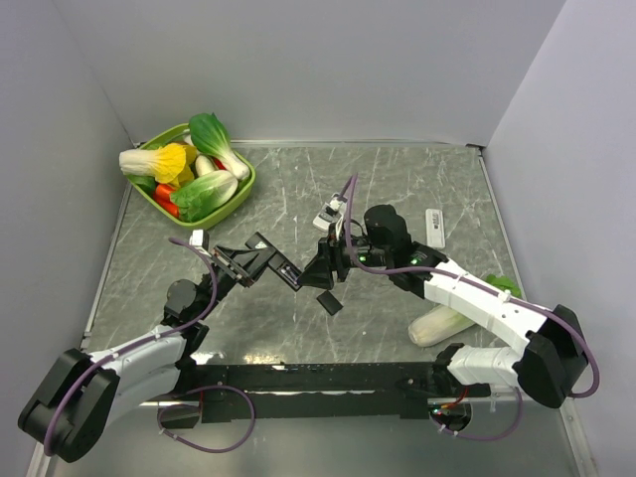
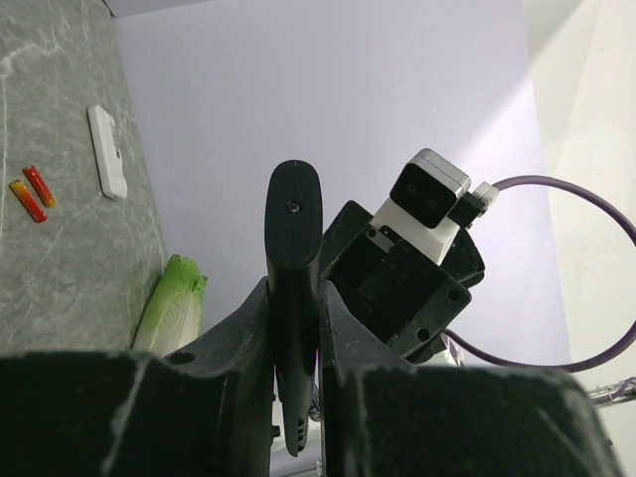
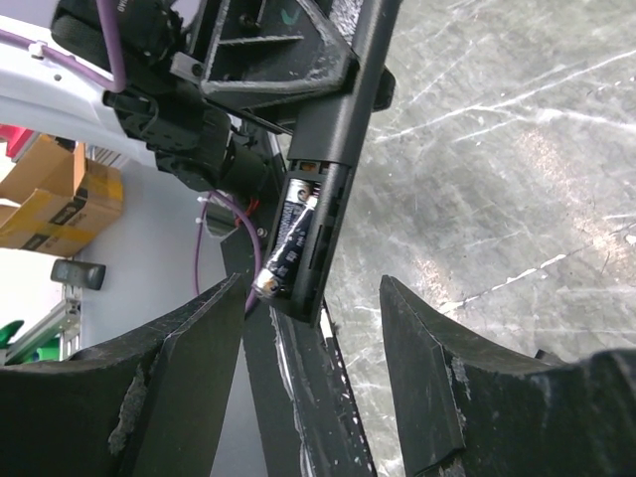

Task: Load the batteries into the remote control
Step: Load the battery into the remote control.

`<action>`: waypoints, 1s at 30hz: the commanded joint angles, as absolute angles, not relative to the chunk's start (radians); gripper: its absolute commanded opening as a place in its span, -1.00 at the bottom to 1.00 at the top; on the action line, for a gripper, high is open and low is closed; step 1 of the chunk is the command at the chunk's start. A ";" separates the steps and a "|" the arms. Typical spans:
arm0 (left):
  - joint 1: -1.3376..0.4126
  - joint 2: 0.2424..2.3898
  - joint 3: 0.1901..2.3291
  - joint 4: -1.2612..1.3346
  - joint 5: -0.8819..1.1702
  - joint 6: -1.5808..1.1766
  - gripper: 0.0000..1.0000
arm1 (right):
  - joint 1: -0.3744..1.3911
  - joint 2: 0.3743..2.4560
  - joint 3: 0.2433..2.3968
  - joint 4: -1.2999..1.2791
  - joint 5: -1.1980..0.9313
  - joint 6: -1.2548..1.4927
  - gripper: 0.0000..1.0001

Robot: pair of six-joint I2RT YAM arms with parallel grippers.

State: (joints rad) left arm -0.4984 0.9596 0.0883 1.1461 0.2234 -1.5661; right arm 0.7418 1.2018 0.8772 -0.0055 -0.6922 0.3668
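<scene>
1. Right pincer [image 3: 310,298] is hanging open beside the remote control [image 3: 328,129], whose bay is showing two dark batteries [image 3: 283,243].
2. Left pincer [image 2: 295,328] is gripping that remote rigidly above mid-counter.
3. Orange batteries [image 2: 30,194] are waiting on the counter [image 2: 60,278]; matching polarity is mattering next.

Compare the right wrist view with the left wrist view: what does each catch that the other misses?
Right wrist only: the open compartment of the black remote, with two dark batteries in it, and the right gripper open, one finger on each side of the remote's end. Left wrist only: two orange-red batteries lying on the table, a white slab beyond them, and a cabbage. Both: the black remote clamped in the left gripper.
</scene>
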 commanded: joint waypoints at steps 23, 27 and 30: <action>-0.502 0.992 0.141 1.272 0.285 -1.572 -0.96 | 0.750 1.242 0.934 0.029 -0.741 0.382 0.12; -0.502 0.999 0.156 1.272 0.311 -1.562 -0.96 | 0.750 1.246 0.934 0.034 -0.749 0.383 0.08; -0.502 1.008 0.167 1.281 0.333 -1.555 -0.97 | 0.750 1.250 0.940 0.025 -0.756 0.382 0.01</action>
